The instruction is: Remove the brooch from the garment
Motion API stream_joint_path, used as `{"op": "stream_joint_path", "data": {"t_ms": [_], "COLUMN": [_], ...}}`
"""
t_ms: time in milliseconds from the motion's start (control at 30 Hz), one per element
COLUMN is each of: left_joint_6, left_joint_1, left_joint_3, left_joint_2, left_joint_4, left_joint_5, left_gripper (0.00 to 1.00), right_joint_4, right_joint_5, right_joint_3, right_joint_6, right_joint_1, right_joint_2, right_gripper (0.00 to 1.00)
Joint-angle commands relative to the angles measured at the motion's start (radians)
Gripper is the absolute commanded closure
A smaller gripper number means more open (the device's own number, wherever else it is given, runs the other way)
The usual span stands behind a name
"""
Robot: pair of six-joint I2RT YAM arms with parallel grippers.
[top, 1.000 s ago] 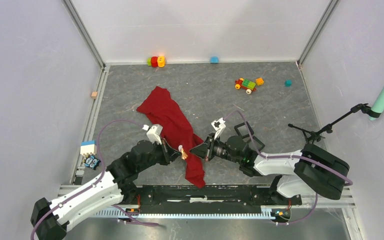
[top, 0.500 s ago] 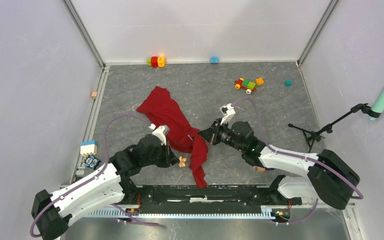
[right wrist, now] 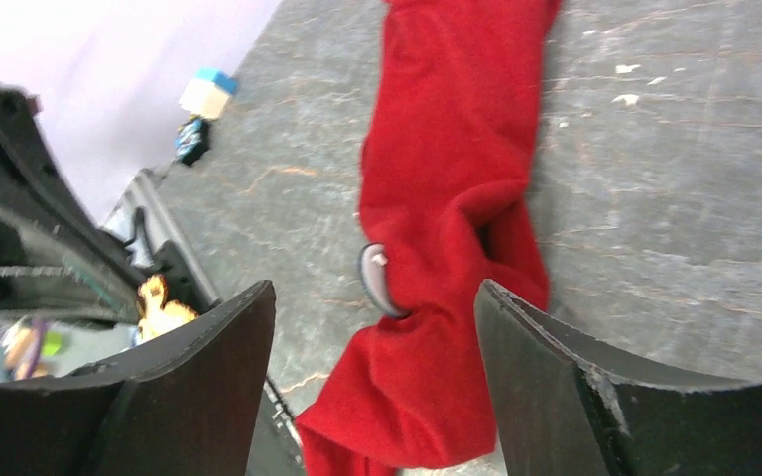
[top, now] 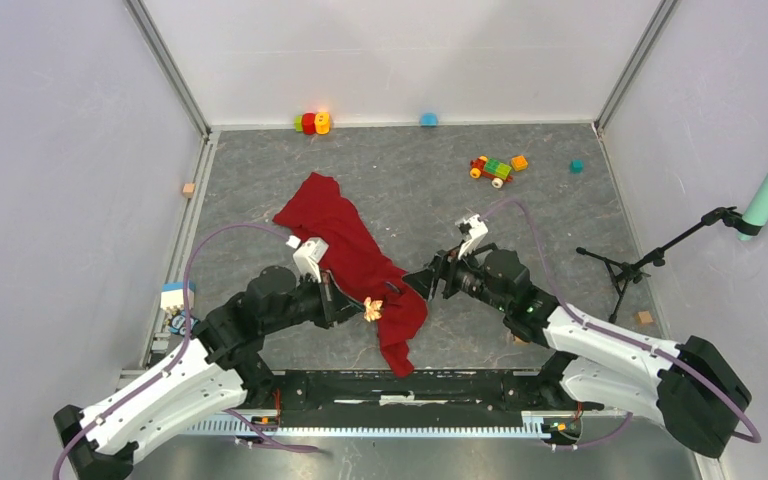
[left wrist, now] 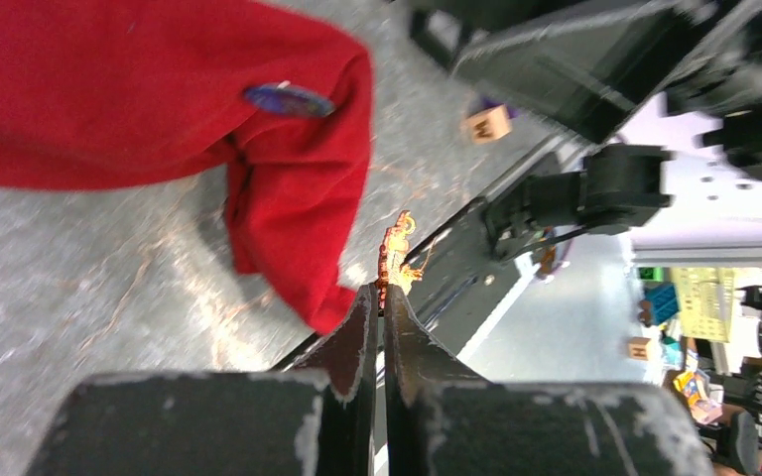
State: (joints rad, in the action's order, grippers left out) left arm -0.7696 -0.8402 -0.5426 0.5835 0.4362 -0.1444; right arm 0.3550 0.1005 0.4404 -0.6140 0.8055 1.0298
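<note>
The red garment (top: 348, 248) lies crumpled across the middle of the table. My left gripper (top: 362, 305) is shut on the small golden brooch (top: 371, 311) at the garment's near edge. In the left wrist view the brooch (left wrist: 395, 251) sticks out past the shut fingertips (left wrist: 366, 297), apart from the red garment (left wrist: 159, 99). A grey oval disc (left wrist: 288, 97) sits on the cloth. My right gripper (top: 430, 281) hovers open at the garment's right side, its fingers (right wrist: 223, 347) spread wide with the garment (right wrist: 446, 198) and the disc (right wrist: 375, 278) below.
Coloured blocks (top: 310, 122), a blue block (top: 428, 119), a toy car (top: 493, 168) and a teal block (top: 576, 166) lie at the back. A blue-and-white block (top: 176, 295) sits at the left edge. A black stand (top: 650, 262) rises at the right.
My right gripper has opened, let go of the garment and drawn back to the right; the cloth has settled on the table. My left gripper still holds the brooch.
</note>
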Motion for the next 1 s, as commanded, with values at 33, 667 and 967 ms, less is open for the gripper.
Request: {"op": "stream_joint_path", "data": {"t_ms": [33, 667, 967], "left_joint_6": [-0.05, -0.121, -0.116], "left_joint_1": [0.0, 0.003, 0.003], "left_joint_3": [0.045, 0.083, 0.086], "left_joint_2": [-0.056, -0.061, -0.061], "left_joint_4": [-0.235, -0.429, -0.43], "left_joint_5": [-0.055, -0.127, -0.133], "left_gripper": [0.98, 0.98, 0.98], "right_joint_4": [0.275, 0.546, 0.536], "right_joint_5": [0.201, 0.265, 0.245], "right_joint_3": [-0.115, -0.107, -0.072], "right_joint_6": [-0.114, -0.182, -0.179], "right_joint_1": [0.001, 0.122, 0.136], "right_joint_2": [-0.051, -0.013, 0.021], "right_gripper": [0.26, 0.35, 0.45]}}
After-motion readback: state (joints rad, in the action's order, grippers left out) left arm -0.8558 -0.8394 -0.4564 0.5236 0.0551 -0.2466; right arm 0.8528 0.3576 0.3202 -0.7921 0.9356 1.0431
